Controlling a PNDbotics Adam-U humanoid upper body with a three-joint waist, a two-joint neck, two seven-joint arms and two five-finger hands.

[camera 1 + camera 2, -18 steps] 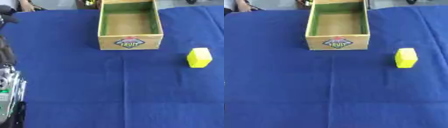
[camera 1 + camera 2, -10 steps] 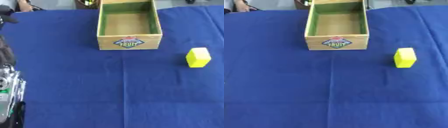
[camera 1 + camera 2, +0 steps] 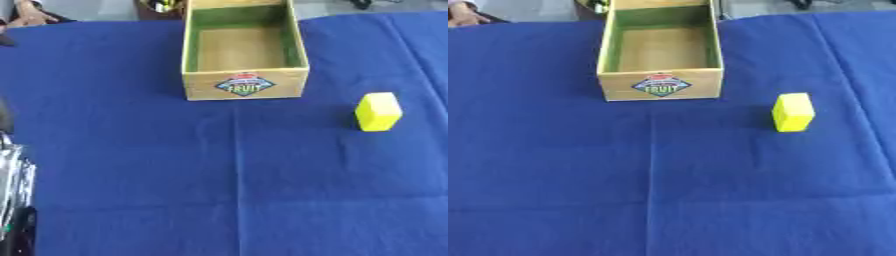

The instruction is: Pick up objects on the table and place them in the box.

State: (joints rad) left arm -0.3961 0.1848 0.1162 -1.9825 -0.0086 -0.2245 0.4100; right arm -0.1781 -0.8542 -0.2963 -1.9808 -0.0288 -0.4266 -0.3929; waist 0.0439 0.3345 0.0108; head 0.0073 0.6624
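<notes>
The job looks barely begun. The wooden box (image 3: 244,55) sits at the far edge of the table (image 3: 131,140), near the middle, its label facing the robot, and nothing can be seen inside it – only bare floor and green-tinted walls. One thing is left on the blue cloth: a yellow block (image 3: 378,111), standing well to the right of the box and a little nearer the robot, not far from the table's right edge, apart from the box and touched by nothing.

The block is a cube and sits flat on the cloth; its front face is turned toward the near edge, skewed slightly to the left. The box's own long axis runs from near to far.

No hand is on the block. The left arm (image 3: 13,200) shows as a strip of silver and black along the table's near left corner in the left eye view only; whether its fingers are straight or curled cannot be told. The right hand appears in neither view – so picking up, carrying and dropping the block all remain to be done
</notes>
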